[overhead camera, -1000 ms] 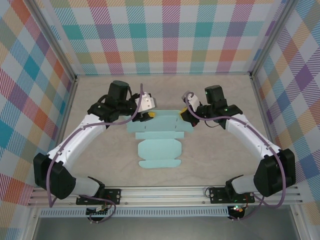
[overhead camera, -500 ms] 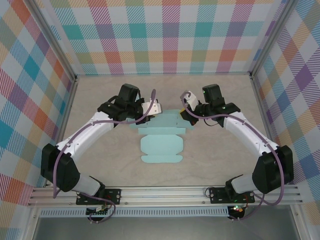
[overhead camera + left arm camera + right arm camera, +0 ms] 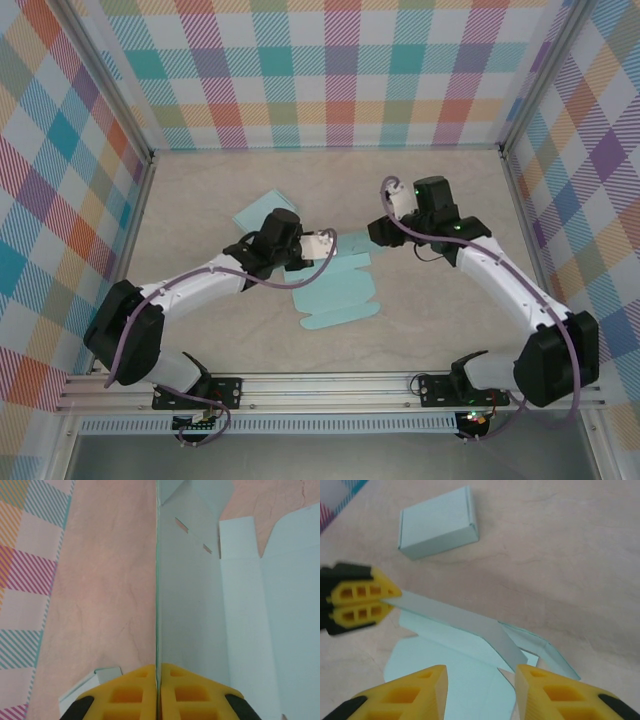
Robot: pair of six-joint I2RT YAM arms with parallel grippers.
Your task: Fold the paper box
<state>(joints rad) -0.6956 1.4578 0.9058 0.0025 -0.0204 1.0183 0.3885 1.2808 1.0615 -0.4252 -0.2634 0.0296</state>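
Left gripper (image 3: 158, 675) is seen with its yellow pads pressed together, pinching the thin edge of a long side strip (image 3: 455, 617) of the paper box (image 3: 340, 290). The strip is lifted off the table (image 3: 450, 310) and held on edge, while the rest of the pale blue sheet is laid flat near the middle of the table, between the two arms. Right gripper (image 3: 480, 672) is held with its fingers spread well above the sheet, at the far end of the same strip; whether either finger touches the paper cannot be told.

Two short slots (image 3: 181, 525) are cut in the panel beside the raised strip.

Two paper pieces are counted: the unfolded sheet and one finished box (image 3: 437, 525), closed and lying on the table behind and to the left of the sheet, well apart from it. The table is bounded by plaid walls (image 3: 340, 70) at the back and on both sides. Bare tabletop is left behind the sheet, to its right, and between it and the arm bases.
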